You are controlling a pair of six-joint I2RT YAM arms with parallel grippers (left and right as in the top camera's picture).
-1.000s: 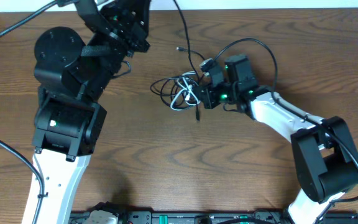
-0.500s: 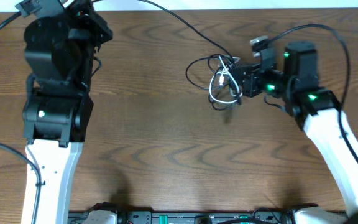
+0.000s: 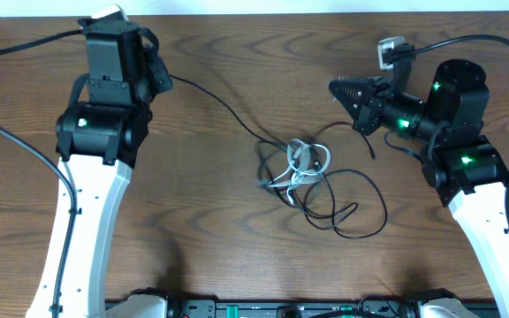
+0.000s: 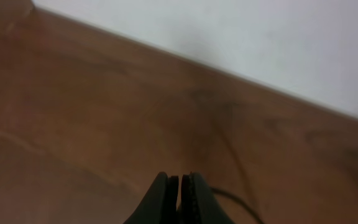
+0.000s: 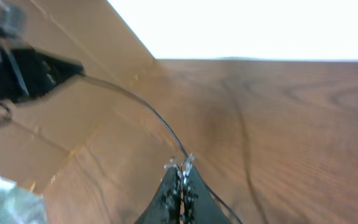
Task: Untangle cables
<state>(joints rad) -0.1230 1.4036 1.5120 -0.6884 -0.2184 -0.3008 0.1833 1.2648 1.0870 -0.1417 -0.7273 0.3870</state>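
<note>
Dark brown wood grain covers the table (image 3: 219,238), smooth and bare along its near edge, where a black rail (image 3: 263,310) runs. Just beyond it the black cable (image 3: 360,205), thin and limp, lies in loose loops right of centre. These feed into a knot at mid-table, where the white cable (image 3: 301,157) is bunched in short glossy coils, wrapped through the black one. From the knot a single black strand runs up and left across open table to the left gripper (image 3: 161,77), whose jaws are clenched on it. The right gripper (image 3: 335,86) hangs well apart from the knot, above and to its right, pointing left, its jaws pressed together on nothing visible. Green lights (image 3: 436,86) glow on the right arm. A pale wall (image 4: 229,31) meets the table's far edge.
</note>
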